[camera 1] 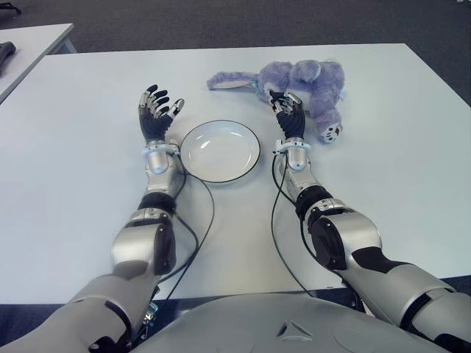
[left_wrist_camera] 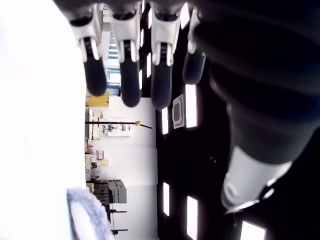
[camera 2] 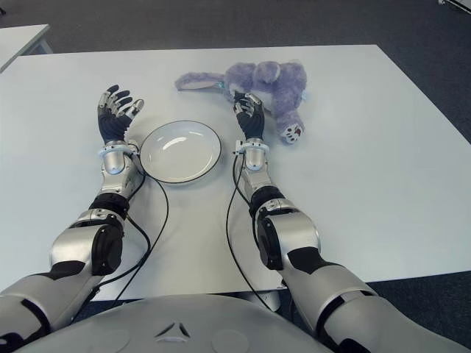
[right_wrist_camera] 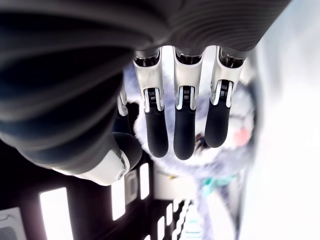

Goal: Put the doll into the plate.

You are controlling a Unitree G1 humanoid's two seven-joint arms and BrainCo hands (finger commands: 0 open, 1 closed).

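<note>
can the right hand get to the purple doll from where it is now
Probably yes. The right hand is open, right in front of the doll, with nothing between them; the plate sits off to its left.

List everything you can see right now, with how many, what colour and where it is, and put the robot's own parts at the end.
Table: one, white, in front of the robot, carrying everything below.
Second table: one, white, far left corner, apart from the main one.
Plate: one, white with a dark rim, centre of the table, nothing in it.
Doll: one, purple plush, lying beyond and right of the plate.
Left hand: one, black and silver, just left of the plate, fingers spread, holding nothing.
Right hand: one, black and silver, right of the plate, open, fingertips at the doll's near edge.
</note>
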